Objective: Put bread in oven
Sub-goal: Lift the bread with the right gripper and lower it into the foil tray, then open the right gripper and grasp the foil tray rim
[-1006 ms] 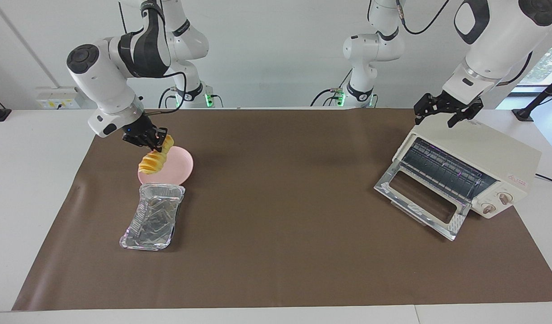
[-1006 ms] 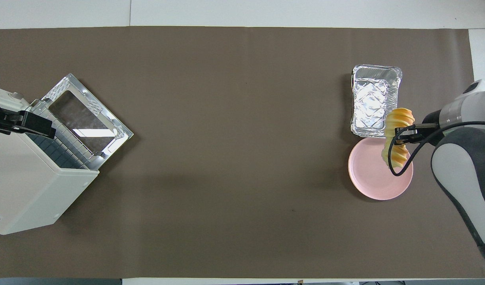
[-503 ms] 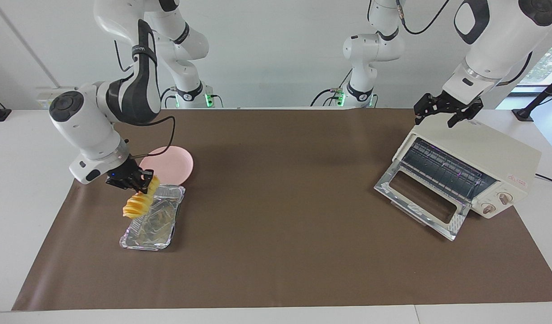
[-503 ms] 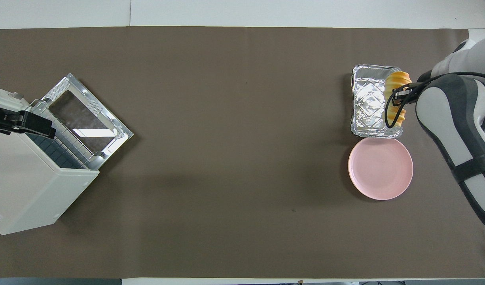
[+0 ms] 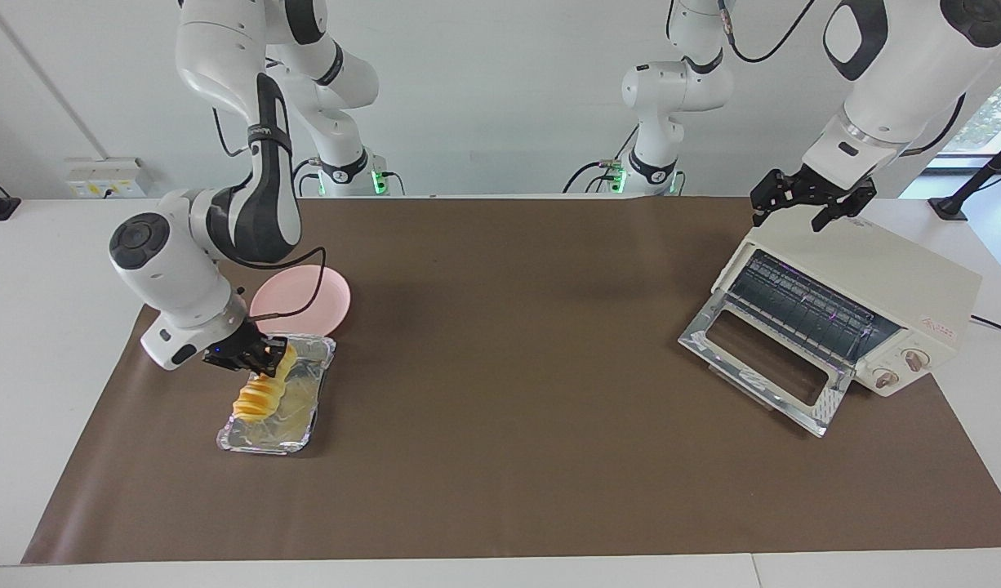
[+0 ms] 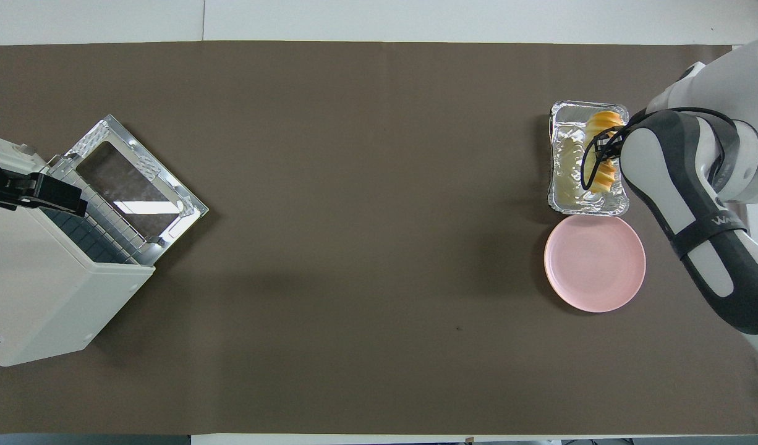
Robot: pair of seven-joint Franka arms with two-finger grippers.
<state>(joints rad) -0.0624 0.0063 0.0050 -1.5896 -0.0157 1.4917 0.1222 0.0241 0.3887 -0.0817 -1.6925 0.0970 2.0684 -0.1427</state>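
Facing view: my right gripper [image 5: 260,357] clamps the middle of the bread [image 5: 261,392], which is held above the foil tray [image 5: 304,418] beside the pink plate [image 5: 321,296]. Letting go this high could tip it over the rim. My left gripper [image 5: 807,204] waits open-fingered above the oven [image 5: 892,286], door down.

the bread [image 5: 258,396] is a small yellow-orange loaf with ridged slice-like segments. it's held about level over a crinkled silver foil tray [image 5: 292,437] at the right arm's end of the surface, middle pinched in the right gripper [image 5: 264,356]. the oven [image 5: 876,290] is a cream-white boxy toaster oven at the left arm's end, sitting at an angle, its metal-framed glass door [image 5: 766,371] dropped open, wire rack showing, 2 round knobs on the front.
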